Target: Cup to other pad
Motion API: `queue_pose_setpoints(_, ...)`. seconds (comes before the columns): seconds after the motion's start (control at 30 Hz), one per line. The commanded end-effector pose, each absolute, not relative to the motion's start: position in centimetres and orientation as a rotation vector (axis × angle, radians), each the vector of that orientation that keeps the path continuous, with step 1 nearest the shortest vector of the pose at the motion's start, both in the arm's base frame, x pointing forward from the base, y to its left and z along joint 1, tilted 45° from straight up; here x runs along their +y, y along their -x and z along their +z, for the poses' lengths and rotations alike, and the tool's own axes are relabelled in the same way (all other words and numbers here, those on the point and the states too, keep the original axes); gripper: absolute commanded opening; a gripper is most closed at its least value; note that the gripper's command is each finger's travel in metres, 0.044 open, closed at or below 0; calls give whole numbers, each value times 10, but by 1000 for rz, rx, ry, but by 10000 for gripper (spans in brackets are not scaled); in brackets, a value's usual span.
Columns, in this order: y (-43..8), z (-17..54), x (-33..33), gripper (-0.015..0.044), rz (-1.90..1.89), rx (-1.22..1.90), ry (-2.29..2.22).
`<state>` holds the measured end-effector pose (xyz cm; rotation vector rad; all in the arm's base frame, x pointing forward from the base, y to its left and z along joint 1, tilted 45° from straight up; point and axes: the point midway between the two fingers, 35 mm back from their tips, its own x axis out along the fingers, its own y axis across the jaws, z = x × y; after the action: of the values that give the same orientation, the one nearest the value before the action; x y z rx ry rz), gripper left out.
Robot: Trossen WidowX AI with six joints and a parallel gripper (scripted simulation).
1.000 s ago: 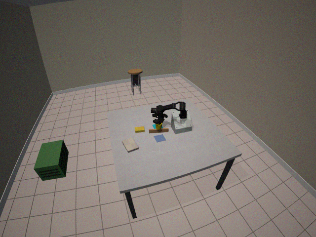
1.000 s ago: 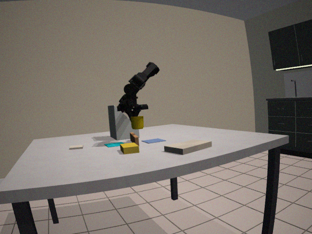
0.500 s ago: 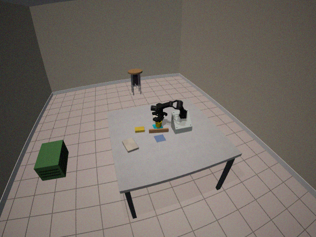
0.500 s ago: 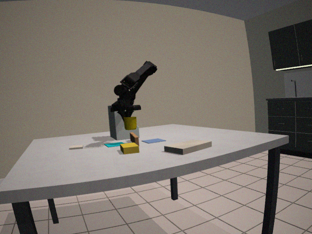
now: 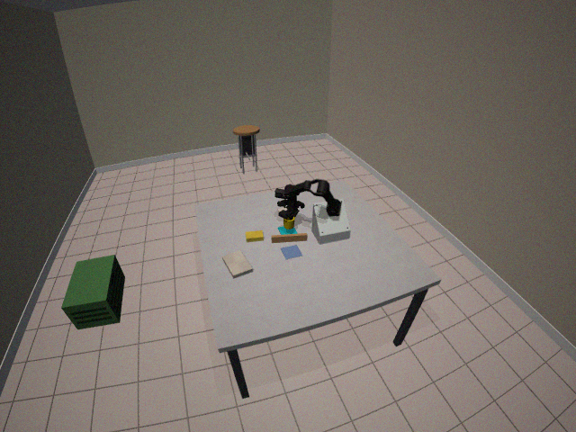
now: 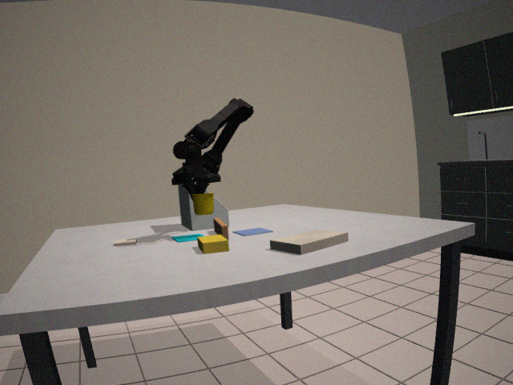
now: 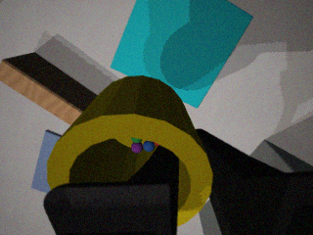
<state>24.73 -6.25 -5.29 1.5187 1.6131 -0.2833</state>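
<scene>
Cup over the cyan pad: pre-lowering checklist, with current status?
1. Grip: gripper shut on the yellow cup, one finger inside the rim: ok.
2. Marbles inside the cup, none seen on the table: ok.
3. Cup upright in the exterior view: ok.
4. Cup over the cyan pad: the shadow falls on it in the wrist view; exact centring: cannot tell.
5. Cup off the table, not yet set down: ok.
6. Wooden bar lies beside the pad; clearance on descent: cannot tell.
</scene>
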Motion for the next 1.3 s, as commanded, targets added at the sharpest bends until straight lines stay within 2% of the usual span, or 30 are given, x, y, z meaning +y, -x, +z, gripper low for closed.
queue_pose_setpoints(0.0,-247,-59,-70,0,-280,1605,-1506)
queue_pose_setpoints(0.7,-233,-91,-103,0,-282,1604,-1504)
queue_pose_setpoints(1.27,-237,-109,-87,0,-281,1604,-1505)
